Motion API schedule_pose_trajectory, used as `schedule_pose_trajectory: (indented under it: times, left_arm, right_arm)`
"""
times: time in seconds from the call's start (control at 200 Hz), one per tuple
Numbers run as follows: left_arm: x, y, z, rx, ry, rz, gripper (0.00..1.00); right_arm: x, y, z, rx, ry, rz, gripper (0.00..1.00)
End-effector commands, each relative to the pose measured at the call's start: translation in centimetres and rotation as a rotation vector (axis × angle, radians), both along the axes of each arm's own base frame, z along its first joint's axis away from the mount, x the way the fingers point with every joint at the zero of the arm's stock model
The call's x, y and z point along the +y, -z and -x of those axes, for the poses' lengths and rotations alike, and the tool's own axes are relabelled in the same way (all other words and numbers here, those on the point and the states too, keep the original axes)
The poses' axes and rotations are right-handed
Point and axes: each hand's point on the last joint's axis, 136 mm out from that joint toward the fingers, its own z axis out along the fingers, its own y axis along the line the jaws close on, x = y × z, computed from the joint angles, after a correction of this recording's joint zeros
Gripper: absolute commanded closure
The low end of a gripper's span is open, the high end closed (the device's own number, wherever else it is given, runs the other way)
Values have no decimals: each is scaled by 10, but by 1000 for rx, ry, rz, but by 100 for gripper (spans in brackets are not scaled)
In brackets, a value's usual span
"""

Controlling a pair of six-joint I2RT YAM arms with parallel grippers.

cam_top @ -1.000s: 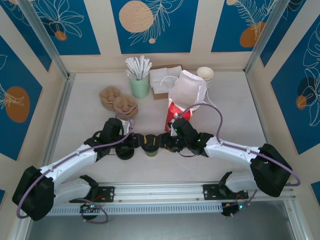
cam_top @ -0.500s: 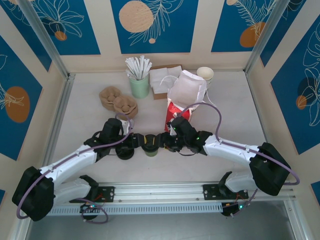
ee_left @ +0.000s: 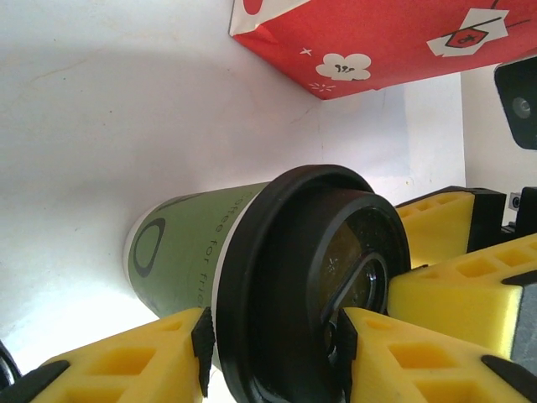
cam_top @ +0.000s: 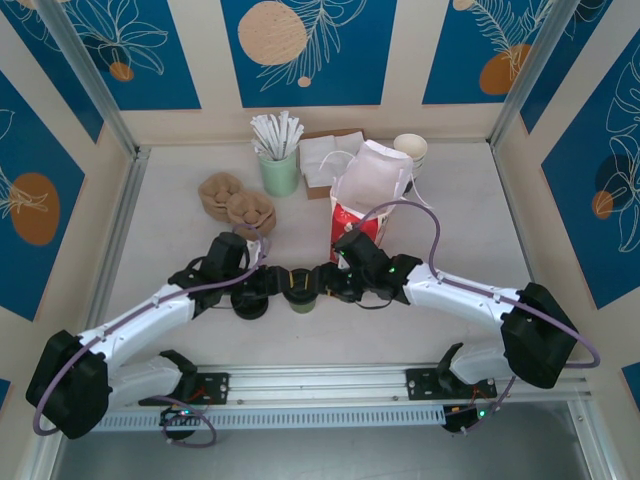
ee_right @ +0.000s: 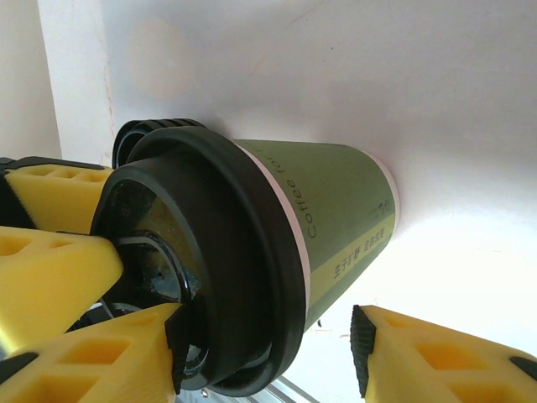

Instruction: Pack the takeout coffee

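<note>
The takeout coffee (cam_top: 300, 290) stands lidded just left of the open-mouthed red bag (cam_top: 352, 222), whose contents we cannot make out. The right gripper (ee_right: 267, 340) straddles the coffee part-open, with one pad clear of it. We cannot tell whether the left gripper (ee_left: 273, 340) clamps it.

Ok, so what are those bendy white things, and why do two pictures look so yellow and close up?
Those are two robot arms bolted to the near edge of a table. One picture looks down from above. The other two come from little cameras on the wrists, so you see the yellow foam fingers up close. The pinching part is called an end effector. The left end effector and right end effector meet at the takeout coffee, a green cup with a black lid, standing on the table. The right one's jaws are open, with a gap beside the cup. Whether the left one squeezes, I cannot tell. Behind stand a red bag, white cups, a mug of sticks and brown cup trays.
</note>
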Motion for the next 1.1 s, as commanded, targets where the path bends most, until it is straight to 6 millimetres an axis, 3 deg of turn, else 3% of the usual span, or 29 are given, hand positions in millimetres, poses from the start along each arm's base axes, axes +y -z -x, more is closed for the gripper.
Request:
schedule_pose_trajectory:
  times: [0.0,0.33,0.74,0.92,1.095]
  left_arm:
    - [-2,-10,-2,-19,22,-19,55]
    - [-4,-21,-5,-36,24,-22,53]
    - [4,-45,-11,-95,-1,-58,49]
    - [19,-67,-24,-171,-89,-98,46]
    - [51,-89,-41,-258,-256,-194,41]
  right_arm:
    - [-15,17,3,30,14,108,43]
    - [-14,6,3,24,10,95,40]
    - [-11,-22,3,-2,12,48,37]
    - [-12,-42,4,-21,9,23,37]
    - [-16,-71,10,-60,-1,-22,37]
